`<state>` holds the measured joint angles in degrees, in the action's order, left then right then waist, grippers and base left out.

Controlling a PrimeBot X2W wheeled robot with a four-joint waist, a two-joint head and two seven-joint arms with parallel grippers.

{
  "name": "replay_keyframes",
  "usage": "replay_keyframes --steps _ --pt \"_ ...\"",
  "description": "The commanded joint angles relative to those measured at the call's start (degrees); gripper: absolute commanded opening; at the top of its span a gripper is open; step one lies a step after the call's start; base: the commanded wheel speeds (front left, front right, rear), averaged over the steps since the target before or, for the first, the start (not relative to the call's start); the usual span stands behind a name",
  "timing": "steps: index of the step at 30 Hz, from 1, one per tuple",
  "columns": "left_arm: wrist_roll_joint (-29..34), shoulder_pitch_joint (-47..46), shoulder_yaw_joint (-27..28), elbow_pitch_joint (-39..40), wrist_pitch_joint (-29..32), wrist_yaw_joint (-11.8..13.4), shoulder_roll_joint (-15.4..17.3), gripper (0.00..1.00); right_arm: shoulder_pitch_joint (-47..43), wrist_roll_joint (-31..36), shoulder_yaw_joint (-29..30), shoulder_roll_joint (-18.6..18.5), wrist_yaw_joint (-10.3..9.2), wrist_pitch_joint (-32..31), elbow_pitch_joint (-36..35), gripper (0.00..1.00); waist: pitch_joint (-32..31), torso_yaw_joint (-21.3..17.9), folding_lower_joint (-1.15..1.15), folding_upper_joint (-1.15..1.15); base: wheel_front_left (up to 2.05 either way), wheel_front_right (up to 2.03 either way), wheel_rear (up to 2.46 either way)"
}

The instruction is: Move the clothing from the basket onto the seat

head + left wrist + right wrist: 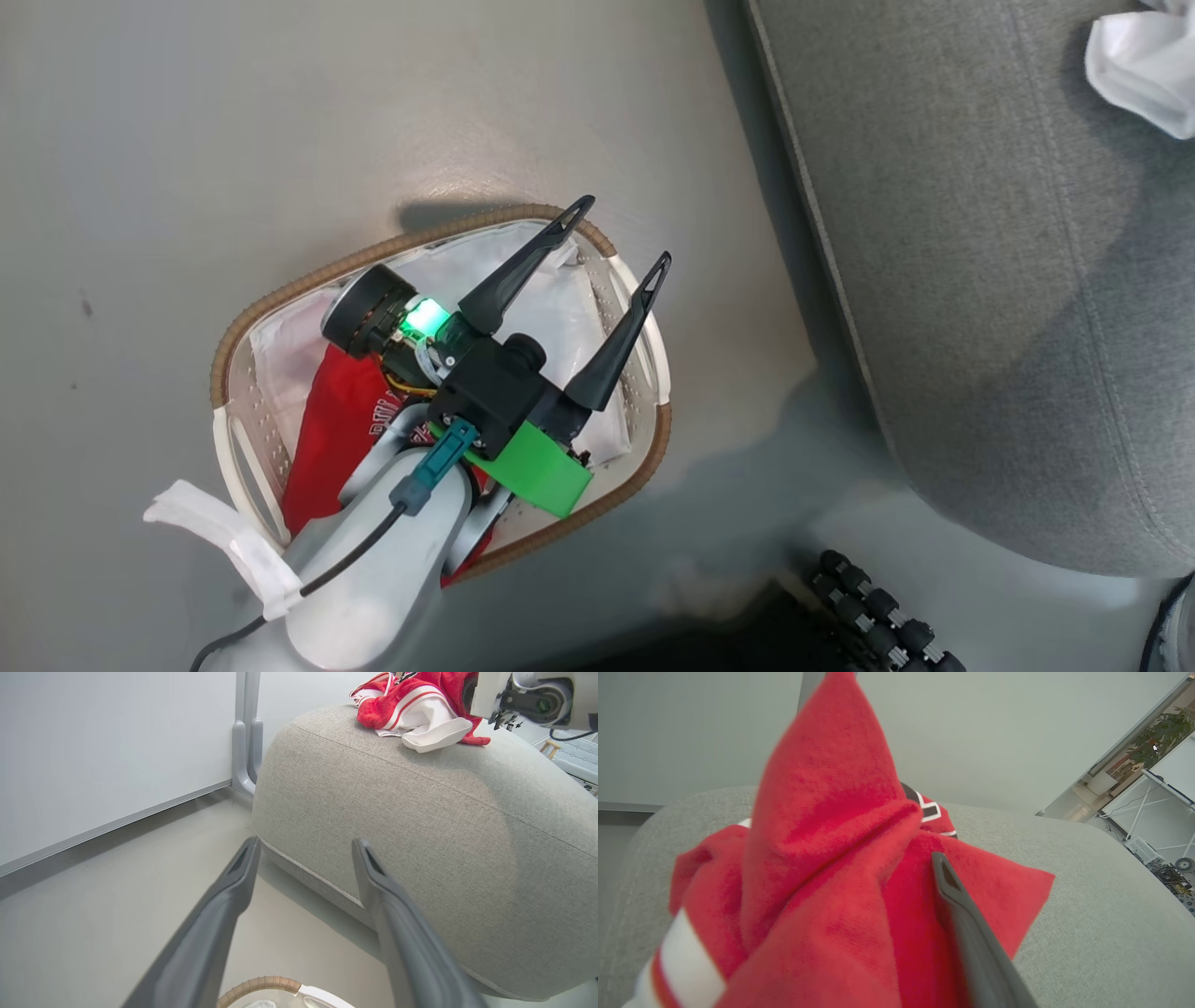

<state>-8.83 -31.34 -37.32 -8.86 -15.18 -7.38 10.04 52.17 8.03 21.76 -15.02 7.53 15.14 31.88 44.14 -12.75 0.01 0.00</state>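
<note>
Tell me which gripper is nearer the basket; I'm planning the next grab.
Left. The left gripper hovers open just above the basket; the right gripper is away at the seat, among red clothing lying there.

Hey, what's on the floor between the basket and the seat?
Nothing: in the head view, bare grey floor separates the basket from the seat.

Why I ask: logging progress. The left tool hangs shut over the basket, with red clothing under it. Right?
Not quite: the left tool is open, fingers spread wide, as the head view shows. It does hang over the basket, with red clothing under it.
</note>
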Motion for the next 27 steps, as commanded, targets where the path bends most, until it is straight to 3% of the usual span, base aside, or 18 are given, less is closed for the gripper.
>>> replay_keyframes --steps 1,12,27 --pt "0.3 0.7 0.0 -0.1 0.0 -0.1 0.2 1.0 -2.2 0.3 -0.3 0.7 -0.08 0.0 -0.8 1.0 -1.6 -0.8 -0.01 0.0 0.0 0.0 0.0" --pt "-1.7 4.1 0.6 -0.7 0.0 -0.1 -1.1 1.0 -16.8 0.4 -5.6 3.9 -0.08 0.0 -7.1 1.0 -10.3 -2.0 -0.01 0.0 0.0 0.0 0.0" --pt "-4.7 11.2 8.2 -1.4 0.1 -0.1 -4.2 1.0 -24.9 -0.8 -7.1 1.4 -0.08 0.0 -9.9 1.0 -24.9 2.5 -0.01 0.0 0.0 0.0 0.0"
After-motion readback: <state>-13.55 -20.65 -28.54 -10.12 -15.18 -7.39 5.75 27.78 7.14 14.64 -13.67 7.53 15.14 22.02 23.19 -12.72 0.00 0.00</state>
